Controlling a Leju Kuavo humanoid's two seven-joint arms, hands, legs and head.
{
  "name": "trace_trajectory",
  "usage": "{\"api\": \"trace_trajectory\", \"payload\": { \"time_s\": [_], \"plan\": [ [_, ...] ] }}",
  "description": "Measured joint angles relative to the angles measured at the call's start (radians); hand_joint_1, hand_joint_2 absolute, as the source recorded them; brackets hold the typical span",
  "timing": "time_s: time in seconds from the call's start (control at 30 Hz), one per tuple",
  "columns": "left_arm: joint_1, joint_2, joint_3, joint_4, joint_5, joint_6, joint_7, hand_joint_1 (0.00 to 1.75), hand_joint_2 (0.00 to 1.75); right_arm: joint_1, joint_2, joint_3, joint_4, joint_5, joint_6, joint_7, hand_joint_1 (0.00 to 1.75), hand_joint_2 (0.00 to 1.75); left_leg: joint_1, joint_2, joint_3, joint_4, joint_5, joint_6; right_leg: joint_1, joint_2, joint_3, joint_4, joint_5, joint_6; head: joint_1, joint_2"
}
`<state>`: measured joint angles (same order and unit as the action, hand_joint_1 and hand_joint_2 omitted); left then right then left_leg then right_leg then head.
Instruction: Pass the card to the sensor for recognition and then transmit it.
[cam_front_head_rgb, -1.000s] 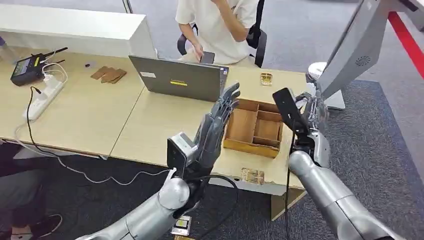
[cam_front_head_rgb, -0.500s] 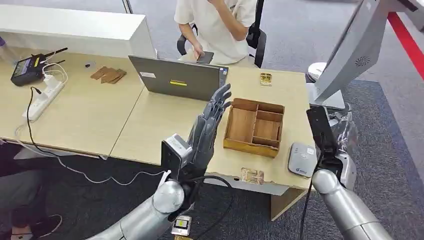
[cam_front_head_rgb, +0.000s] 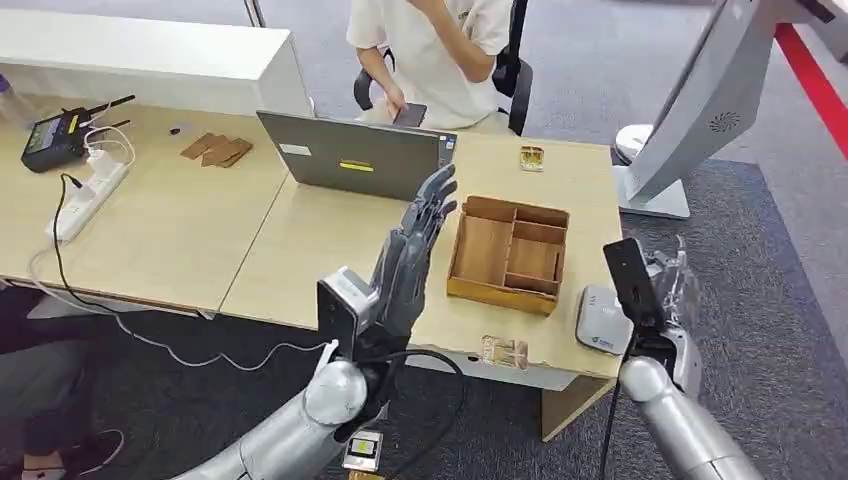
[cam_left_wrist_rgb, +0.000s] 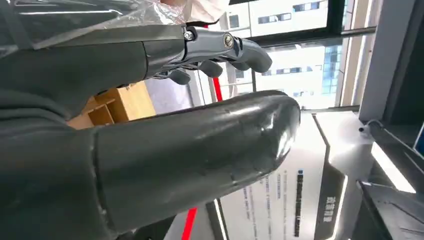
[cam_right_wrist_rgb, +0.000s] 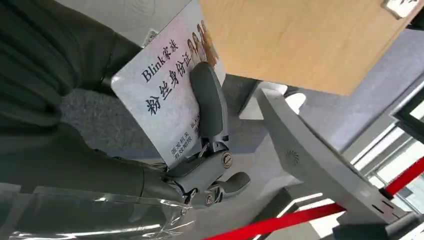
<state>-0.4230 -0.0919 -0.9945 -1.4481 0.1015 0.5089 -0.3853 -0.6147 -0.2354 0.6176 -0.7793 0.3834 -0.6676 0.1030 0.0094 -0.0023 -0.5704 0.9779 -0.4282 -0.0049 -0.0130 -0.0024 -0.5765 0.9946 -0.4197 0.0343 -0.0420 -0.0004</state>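
Seemingly, card (cam_right_wrist_rgb: 165, 100) in right hand (cam_right_wrist_rgb: 150, 165) beside sensor (cam_front_head_rgb: 603, 318).

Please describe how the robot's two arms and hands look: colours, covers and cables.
Both arms are silver metal tubes with rounded joints. The left hand and right hand have dark grey fingers; clear plastic film wraps the right one. A black camera box sits at each wrist, with black cables trailing down.

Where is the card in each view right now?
Head view: hidden behind the right hand, off the table's right front corner.
Left wrist view: not in it.
Right wrist view: the card, held in the right hand.
Shared landmark: grey stand.
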Motion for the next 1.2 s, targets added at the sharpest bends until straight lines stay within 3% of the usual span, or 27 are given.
{"api": "trace_trajectory", "payload": {
  "time_s": [0.4,1.2],
  "plan": [
    [0.002,0.011,0.0,-0.012,-0.004,0.008,0.005,0.0,0.0,0.01,0.016,0.0,0.129,-0.045,-0.001,-0.03,1.75,1.75,0.0,0.0,0.0,0.0,0.0,0.0,0.0,0.0,0.0,0.0,0.0,0.0,0.0,0.0],
    [0.002,0.014,0.0,-0.018,-0.006,0.014,0.008,0.0,0.0,0.014,0.042,0.007,0.221,-0.056,0.021,-0.033,1.75,1.75,0.0,0.0,0.0,0.0,0.0,0.0,0.0,0.0,0.0,0.0,0.0,0.0,0.0,0.0]
  ]
}}
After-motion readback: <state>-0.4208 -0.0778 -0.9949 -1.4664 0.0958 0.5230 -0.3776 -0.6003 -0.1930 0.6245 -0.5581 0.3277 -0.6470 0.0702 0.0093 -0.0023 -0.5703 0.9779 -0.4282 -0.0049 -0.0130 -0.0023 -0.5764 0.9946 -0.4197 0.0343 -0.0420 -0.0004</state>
